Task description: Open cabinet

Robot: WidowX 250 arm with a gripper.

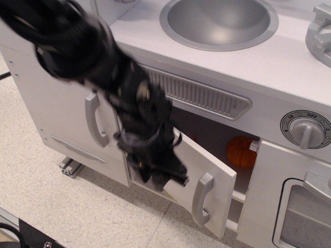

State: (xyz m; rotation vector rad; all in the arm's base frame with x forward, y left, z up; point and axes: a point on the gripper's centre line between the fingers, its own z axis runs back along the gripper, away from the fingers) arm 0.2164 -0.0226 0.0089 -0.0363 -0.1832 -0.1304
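The cabinet (217,139) under the sink stands open. Its wide white door (199,160) is swung outward on its left hinges, with the grey bar handle (202,199) free at its outer edge. An orange pumpkin (241,151) sits inside on the white shelf. My gripper (164,178) is black and motion-blurred. It is to the left of the handle, in front of the door's hinge side, and holds nothing that I can see. The blur hides how its jaws stand.
The taller narrow door with its grey handle (94,120) is left of the arm. The silver sink (220,20) is on top, a dial knob (306,129) at right, the windowed oven door (305,217) lower right. A metal frame foot (70,166) rests on the speckled floor.
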